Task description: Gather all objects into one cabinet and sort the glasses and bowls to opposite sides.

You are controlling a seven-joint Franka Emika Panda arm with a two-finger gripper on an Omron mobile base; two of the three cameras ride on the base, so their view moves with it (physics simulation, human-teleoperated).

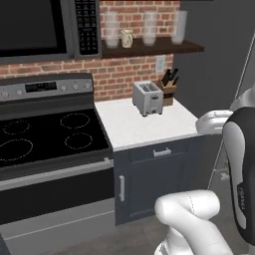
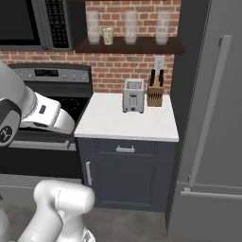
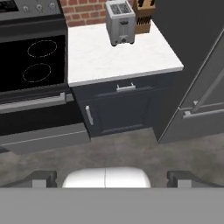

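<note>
A small cream mug (image 1: 127,38) (image 2: 108,36) stands on the brown wooden shelf (image 1: 154,48) (image 2: 132,46) against the red brick wall, among tall clear tumblers (image 1: 112,30). My gripper (image 3: 111,179) is open, its two dark fingertips (image 3: 41,178) wide apart with nothing between them. It hangs high over the floor in front of the counter, well back from the shelf. The cabinet and the bowls are out of view.
A silver toaster (image 1: 148,98) (image 3: 120,16) and a knife block (image 1: 168,89) stand at the back of the white counter (image 1: 144,127). Left is a black stove (image 1: 45,134) under a microwave (image 1: 35,27). A grey fridge (image 2: 212,118) stands right. A navy door and drawer (image 3: 122,109) sit under the counter.
</note>
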